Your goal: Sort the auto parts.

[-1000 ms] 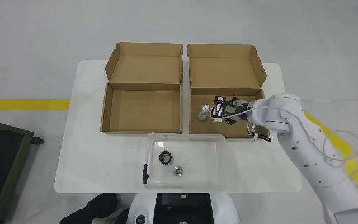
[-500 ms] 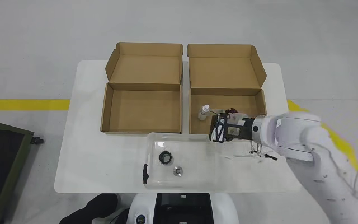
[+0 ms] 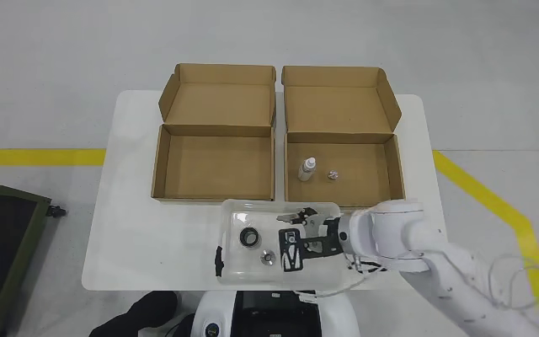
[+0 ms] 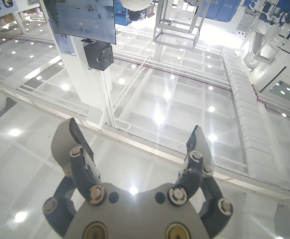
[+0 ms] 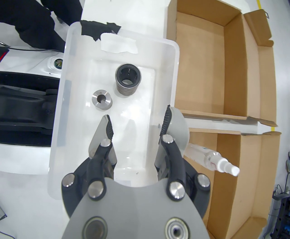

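Bin [image 5: 158,74], surface front edge: sleeve [image 5: 128,79], bushing [image 5: 102,99] | right jaws spread, empty, overhead for picking | left jaws spread, empty

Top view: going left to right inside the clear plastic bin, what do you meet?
Black cylindrical bearing → small silver metal bushing → right tool, open.

Place: was an industrial hall | beyond the left pincer [image 4: 133,123]: high grid ceiling [image 4: 185,95] with spotlights, pillar-mounted screen [image 4: 79,20] | grey floor [image 3: 67,67] bore a yellow line [image 3: 50,157]
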You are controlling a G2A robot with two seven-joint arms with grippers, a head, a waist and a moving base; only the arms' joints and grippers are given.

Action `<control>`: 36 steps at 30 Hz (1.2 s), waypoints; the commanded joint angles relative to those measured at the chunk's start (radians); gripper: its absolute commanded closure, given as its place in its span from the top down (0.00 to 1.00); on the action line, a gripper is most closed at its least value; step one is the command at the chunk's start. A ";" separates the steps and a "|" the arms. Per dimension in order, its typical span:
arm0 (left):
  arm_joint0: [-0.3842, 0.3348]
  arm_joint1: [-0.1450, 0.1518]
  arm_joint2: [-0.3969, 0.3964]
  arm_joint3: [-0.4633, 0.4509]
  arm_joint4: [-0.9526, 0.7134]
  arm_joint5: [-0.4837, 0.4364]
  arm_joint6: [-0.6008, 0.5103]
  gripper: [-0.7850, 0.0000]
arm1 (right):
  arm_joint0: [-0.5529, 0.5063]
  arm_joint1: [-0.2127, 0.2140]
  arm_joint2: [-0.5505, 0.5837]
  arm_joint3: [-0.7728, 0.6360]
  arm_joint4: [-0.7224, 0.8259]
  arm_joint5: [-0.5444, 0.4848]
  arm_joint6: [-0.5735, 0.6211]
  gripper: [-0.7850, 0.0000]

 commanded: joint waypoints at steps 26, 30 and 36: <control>0.000 0.000 0.000 0.000 0.000 0.000 0.000 1.00 | 0.058 -0.053 -0.220 0.241 -0.124 -0.019 -0.117 0.54; 0.000 0.000 0.000 0.000 0.000 0.000 0.000 1.00 | 0.065 -0.065 -0.248 0.259 -0.146 -0.007 -0.147 0.66; 0.000 0.000 0.000 0.000 0.000 0.000 0.000 1.00 | 0.080 -0.084 -0.285 0.283 -0.177 0.007 -0.186 0.65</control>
